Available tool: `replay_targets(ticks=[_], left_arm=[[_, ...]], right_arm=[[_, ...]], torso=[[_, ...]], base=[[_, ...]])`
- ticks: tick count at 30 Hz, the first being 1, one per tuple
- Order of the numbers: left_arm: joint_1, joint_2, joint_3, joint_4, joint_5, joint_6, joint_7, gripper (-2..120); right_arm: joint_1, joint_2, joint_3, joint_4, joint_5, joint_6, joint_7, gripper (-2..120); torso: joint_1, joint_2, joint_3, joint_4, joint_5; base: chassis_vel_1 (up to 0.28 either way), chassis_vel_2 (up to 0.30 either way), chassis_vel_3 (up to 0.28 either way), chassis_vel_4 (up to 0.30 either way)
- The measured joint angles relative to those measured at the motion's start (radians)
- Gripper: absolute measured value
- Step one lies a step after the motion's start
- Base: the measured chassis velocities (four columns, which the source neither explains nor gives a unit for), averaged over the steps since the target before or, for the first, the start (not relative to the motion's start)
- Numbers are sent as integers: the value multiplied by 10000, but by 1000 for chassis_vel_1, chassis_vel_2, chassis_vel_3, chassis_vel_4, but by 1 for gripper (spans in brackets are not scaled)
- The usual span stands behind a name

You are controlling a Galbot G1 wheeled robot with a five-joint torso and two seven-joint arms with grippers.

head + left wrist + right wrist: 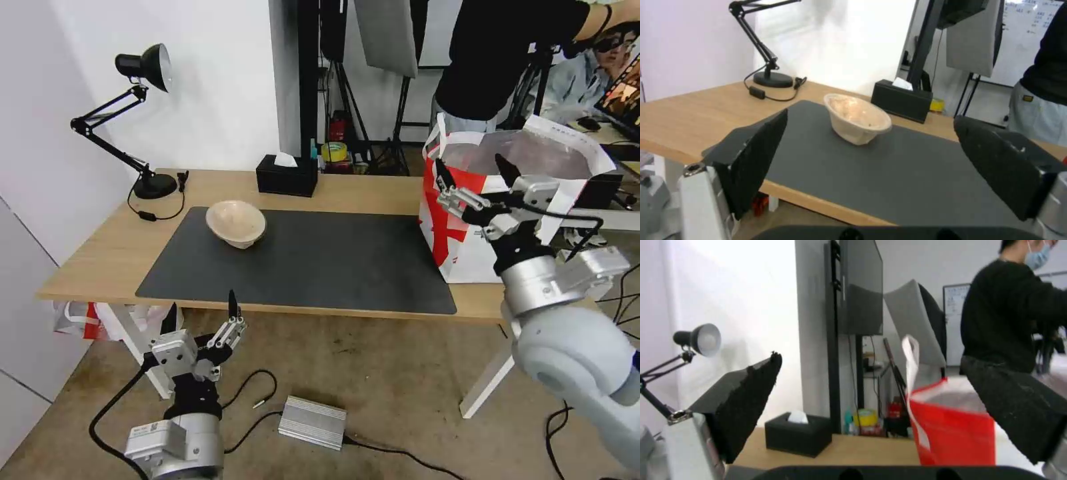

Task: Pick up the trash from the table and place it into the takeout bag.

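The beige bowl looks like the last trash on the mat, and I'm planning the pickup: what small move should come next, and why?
Probably raise the left claw and reach it toward the beige bowl. That claw hangs open in front of the table edge, nearer the bowl, while the open right claw sits by the takeout bag.

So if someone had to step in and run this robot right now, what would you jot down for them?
Left gripper: fingers open, empty, in front of the table's near edge.
Right gripper: fingers open, empty, raised against the near side of the boxy white takeout bag with the red panel, which stands on the right end of the light-wood table.
Done: cannot tell what is in the bag from here.
Left: the beige paper-pulp bowl sits tilted on the dark grey mat, untouched. It has to go into the bag.
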Motion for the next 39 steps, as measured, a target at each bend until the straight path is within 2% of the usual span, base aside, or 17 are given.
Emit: replay_targets(ticks=[8,19,30,39], left_arm=[[-4,76,-66,21,-27,0,1,100],[5,72,-104,66,114,21,345,100],[0,299,-228,27,118,19,385,100],[51,410,-302,-67,118,21,388,100]], right_arm=[[-977,124,352,325,-526,-113,223,100],[-3311,1316,1045,1087,-1762,-590,145,100],[-5030,2335,606,1308,-3503,-737,48,100],[-5517,2829,211,1092,-4374,-510,33,100]], torso=[[0,0,0,1,-1],[0,0,0,0,0],[-1,-1,-1,1,-2],[0,-1,0,1,-1]], base=[[0,0,0,0],[0,0,0,0],[0,0,0,0],[0,0,0,0]])
